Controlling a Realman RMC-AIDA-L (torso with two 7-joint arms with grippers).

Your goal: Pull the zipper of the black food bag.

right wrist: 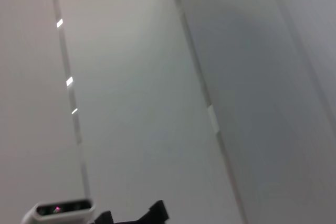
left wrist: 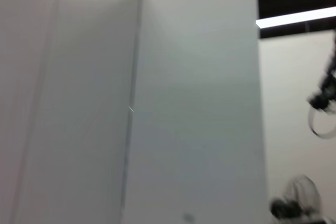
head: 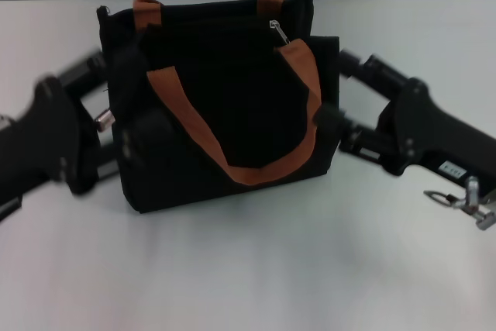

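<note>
Two grippers flank the boxy black fabric food bag [head: 221, 106] standing on the white counter [head: 256, 269]: left gripper [head: 105, 125], right gripper [head: 349, 114]; grip state of each: open. Small silver zipper pull [head: 279, 31] sits at top right. Risk: unbraced soft bag slides or tips when tugged.

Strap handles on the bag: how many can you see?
2: one orange-brown handle drapes down the black food bag's front; the other shows along the rear top edge, partly hidden.
</note>
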